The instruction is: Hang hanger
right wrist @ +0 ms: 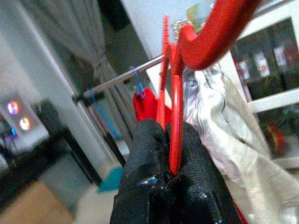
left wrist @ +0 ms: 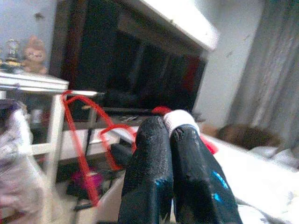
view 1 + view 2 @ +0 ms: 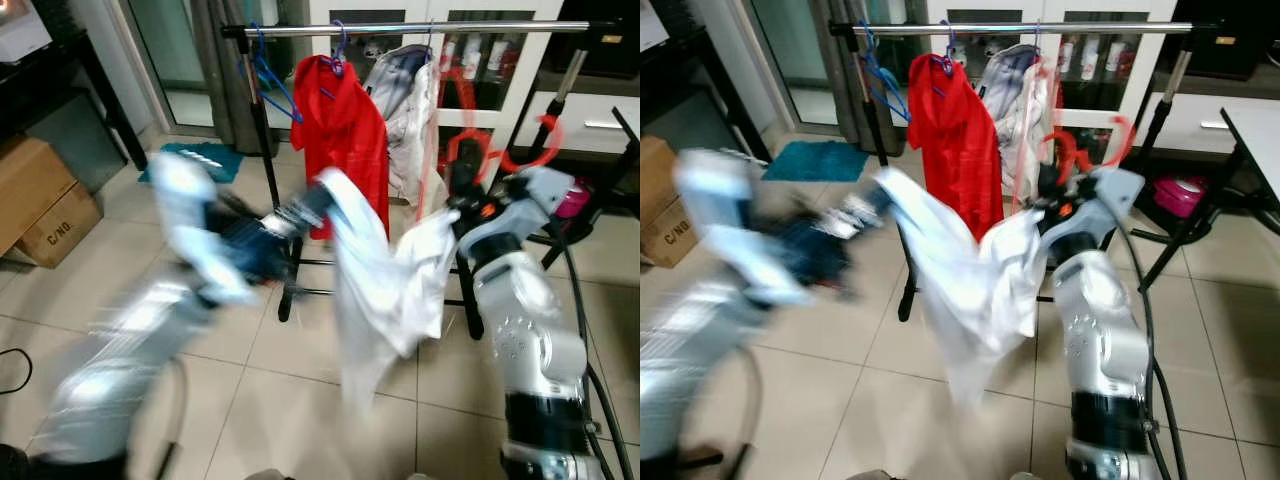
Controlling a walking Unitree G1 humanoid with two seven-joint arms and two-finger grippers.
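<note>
The right gripper (image 1: 170, 186) is clamping a red hanger (image 1: 175, 116); the left gripper (image 2: 170, 140) is pinching the white shirt (image 3: 385, 290) before the rail (image 3: 400, 30), red garment (image 3: 345, 130) hanging there, tiled floor (image 3: 280, 400) below.

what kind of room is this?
Likely a living area in a home, used for drying or storing clothes. A freestanding clothes rail holds a red garment on a tiled floor, with a white glass-door cabinet behind and a cardboard box by the wall.
</note>
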